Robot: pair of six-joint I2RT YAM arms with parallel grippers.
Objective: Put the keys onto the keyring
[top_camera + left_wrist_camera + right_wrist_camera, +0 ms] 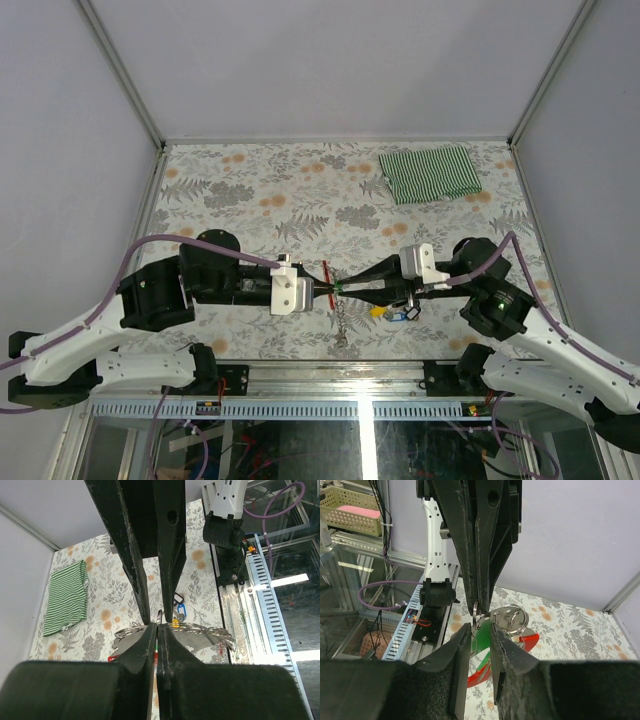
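Tabletop (250, 200): floral.
Left gripper (323, 291) jaws: clenched on keyring (326, 276).
Right gripper (343, 288) jaws: grasping green key (481, 646); we clearly see it.

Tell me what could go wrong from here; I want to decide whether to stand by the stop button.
1. The left gripper and right gripper meet tip to tip, so a small misalignment could knock the keyring askew.
2. The green key sits near the very tips of the right gripper; it might slip and drop.
3. The chain hangs loose below and could swing or snag.
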